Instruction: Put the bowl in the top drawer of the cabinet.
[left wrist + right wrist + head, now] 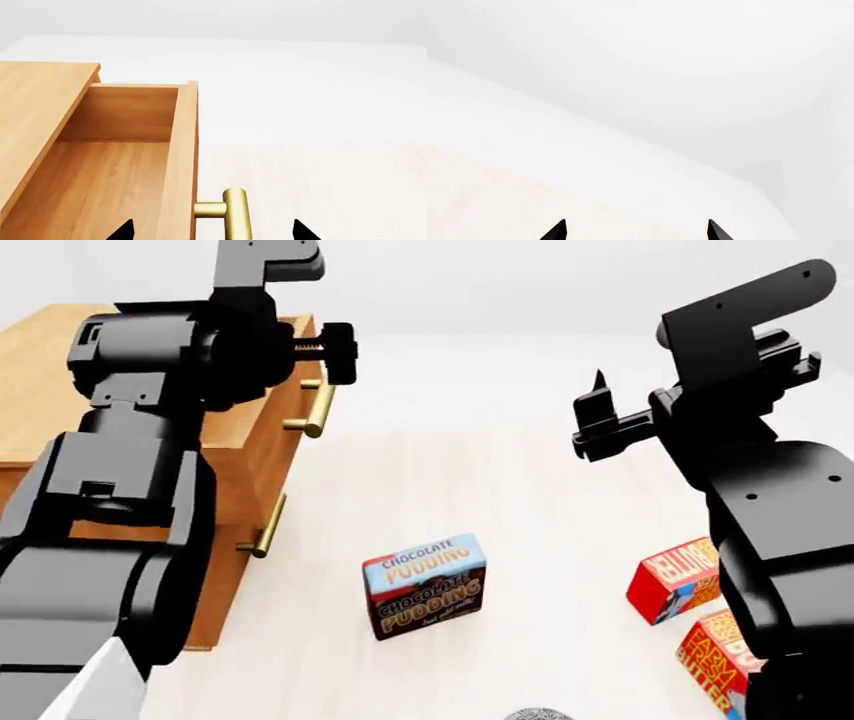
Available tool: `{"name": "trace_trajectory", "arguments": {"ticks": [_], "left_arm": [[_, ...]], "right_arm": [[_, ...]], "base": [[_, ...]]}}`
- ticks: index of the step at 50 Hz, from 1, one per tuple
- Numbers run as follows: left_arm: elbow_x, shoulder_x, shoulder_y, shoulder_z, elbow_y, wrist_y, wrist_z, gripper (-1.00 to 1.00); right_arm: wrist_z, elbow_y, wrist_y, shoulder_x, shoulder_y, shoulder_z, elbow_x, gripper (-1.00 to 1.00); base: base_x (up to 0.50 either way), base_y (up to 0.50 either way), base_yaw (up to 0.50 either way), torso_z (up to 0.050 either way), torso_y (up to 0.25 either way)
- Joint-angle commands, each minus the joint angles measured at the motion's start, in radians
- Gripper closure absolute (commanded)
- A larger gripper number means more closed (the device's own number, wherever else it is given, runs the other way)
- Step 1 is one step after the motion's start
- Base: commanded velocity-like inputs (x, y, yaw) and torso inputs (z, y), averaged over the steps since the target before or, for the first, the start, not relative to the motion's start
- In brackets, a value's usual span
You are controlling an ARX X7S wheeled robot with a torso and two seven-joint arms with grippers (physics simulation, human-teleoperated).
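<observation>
Only the top rim of the speckled bowl (538, 714) shows, at the bottom edge of the head view, on the floor in front of the pudding box. The light-brown cabinet (34, 390) stands at the left. Its top drawer (120, 165) is pulled out, and the part of its inside that shows holds nothing. My left gripper (213, 231) is open, its fingertips (123, 231) well apart on either side of the drawer front and its brass handle (235, 212), touching neither. My right gripper (635, 231) is open in the air at the right with nothing between its fingers.
A chocolate pudding box (424, 585) stands on the pale floor right of the cabinet. Two red butter boxes (674, 580) (714, 660) lie at the right, partly behind my right arm. The lower drawer's brass handle (270, 525) shows below the top drawer's handle.
</observation>
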Motion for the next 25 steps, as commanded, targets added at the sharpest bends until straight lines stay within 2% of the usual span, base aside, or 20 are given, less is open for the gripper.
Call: {"name": "trace_trajectory", "arguments": {"ticks": [1,14,25], "left_arm": [[0.001,0.013,-0.056,-0.01,-0.221,0.123,-0.008,-1.0],[0.015,0.022,-0.034,-0.052,-0.226,0.113,-0.012,-1.0],[0.03,0.036,-0.025,-0.092,-0.226,0.09,0.029,-1.0]], "right_arm": [[0.003,0.021,-0.034,0.018,-0.034,0.01,-0.003,-1.0],[0.006,0.024,-0.049,0.03,-0.055,0.012,-0.005,-1.0],[0.007,0.028,-0.054,0.034,-0.061,0.015,-0.002,-1.0]], "base": [[0.0,0.0,0.0,0.0,0.0],[0.0,0.0,0.0,0.0,0.0],[0.0,0.0,0.0,0.0,0.0]]}}
